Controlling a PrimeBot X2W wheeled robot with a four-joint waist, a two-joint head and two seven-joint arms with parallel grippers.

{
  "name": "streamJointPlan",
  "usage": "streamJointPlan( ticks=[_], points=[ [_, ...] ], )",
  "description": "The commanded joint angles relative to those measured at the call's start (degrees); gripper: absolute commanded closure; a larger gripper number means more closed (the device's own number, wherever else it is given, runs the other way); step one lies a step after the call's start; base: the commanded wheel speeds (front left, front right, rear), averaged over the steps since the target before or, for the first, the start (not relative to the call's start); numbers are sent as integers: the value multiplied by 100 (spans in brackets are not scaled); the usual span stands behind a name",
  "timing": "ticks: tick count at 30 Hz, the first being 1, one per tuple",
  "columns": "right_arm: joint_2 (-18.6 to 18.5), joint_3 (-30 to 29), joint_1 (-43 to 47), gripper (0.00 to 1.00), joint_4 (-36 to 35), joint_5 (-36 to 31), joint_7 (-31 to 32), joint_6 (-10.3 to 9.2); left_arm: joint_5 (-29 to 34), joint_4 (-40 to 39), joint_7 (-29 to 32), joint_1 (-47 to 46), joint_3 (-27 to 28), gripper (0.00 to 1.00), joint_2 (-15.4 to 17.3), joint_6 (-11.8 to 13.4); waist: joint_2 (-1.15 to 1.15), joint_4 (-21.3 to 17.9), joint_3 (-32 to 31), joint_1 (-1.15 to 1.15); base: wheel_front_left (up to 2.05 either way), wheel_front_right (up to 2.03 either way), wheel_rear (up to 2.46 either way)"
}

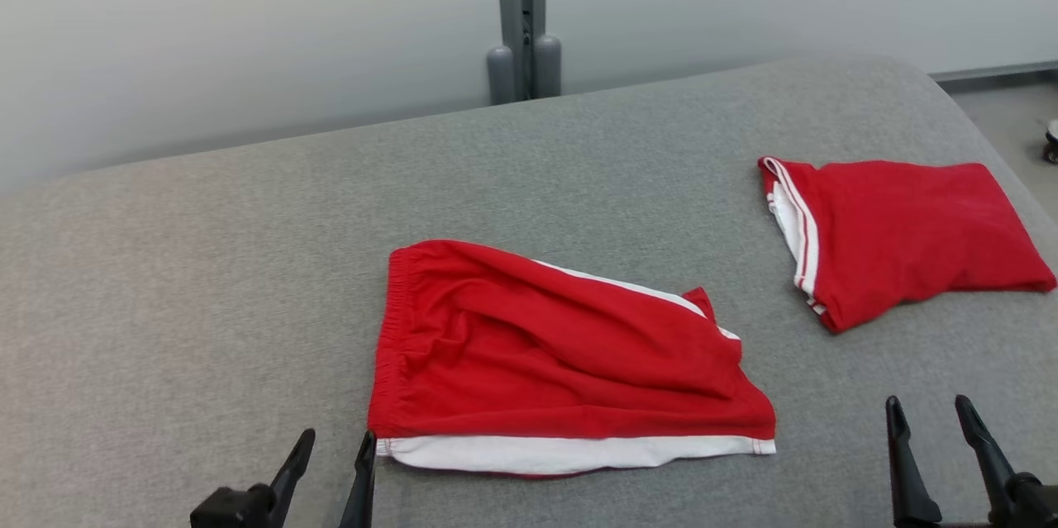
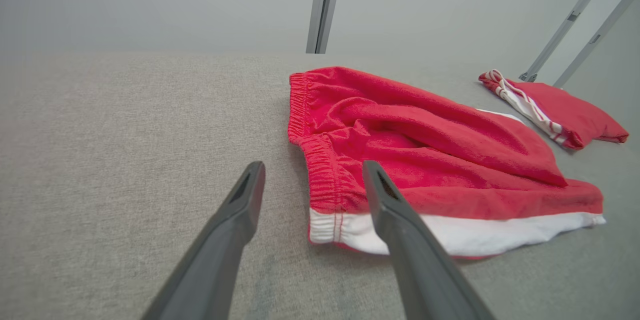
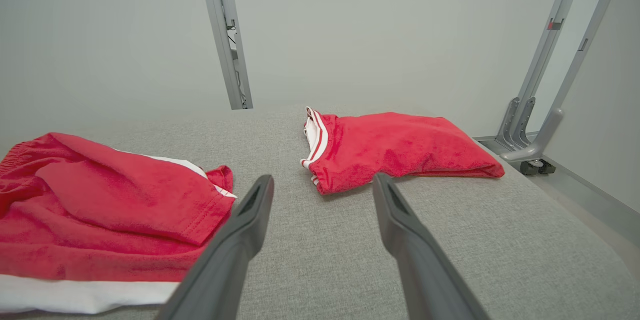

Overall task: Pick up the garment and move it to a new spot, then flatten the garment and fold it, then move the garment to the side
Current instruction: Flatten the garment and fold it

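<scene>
A pair of red shorts with white side stripes, the garment [image 1: 562, 354] [image 2: 425, 154] [image 3: 100, 210], lies folded in half on the grey padded table [image 1: 207, 280], elastic waistband to the left. My left gripper [image 1: 335, 447] [image 2: 311, 176] hovers open at its near left corner, the right finger over the white stripe. At the lower right my right gripper [image 1: 930, 414] [image 3: 322, 185] stands open with nothing between its fingers, clear of the shorts' right end.
A second red garment with white trim [image 1: 901, 235] [image 2: 555, 107] [image 3: 395, 147] lies folded at the table's far right, close to the edge. A grey post [image 1: 522, 16] stands behind the table against the pale wall. Floor and a caster wheel [image 1: 1051, 144] show at right.
</scene>
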Motion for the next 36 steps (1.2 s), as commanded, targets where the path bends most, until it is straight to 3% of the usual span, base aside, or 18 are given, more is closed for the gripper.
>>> streamJointPlan(
  ticks=[1, 11, 21, 28, 36],
  points=[
    [-32, -85, 67, 0, -26, -22, -29, 1, 142, -49, -24, 166, 149, 0, -50, -99, 0, 309, -250, 0, 0, 0, 0],
    [-29, -303, 404, 0, 70, -101, -29, 1, 1456, -135, -25, 1465, 1623, 0, -686, -1021, 0, 866, -625, 0, 0, 0, 0],
    [-30, -59, 448, 0, 147, -93, -29, 1, 2348, -233, -25, 1833, 2938, 0, -1487, -1866, 0, 932, -766, 0, 0, 0, 0],
    [-31, 12, 482, 0, 128, -85, -29, 1, 2647, -152, -25, 1892, 3425, 0, -1766, -2191, 0, 1004, -817, 0, 0, 0, 0],
    [-30, 158, 370, 0, 57, 15, -29, 1, 2755, -159, -25, 1824, 3620, 0, -1899, -2328, 0, 981, -779, 0, 0, 0, 0]
  ],
)
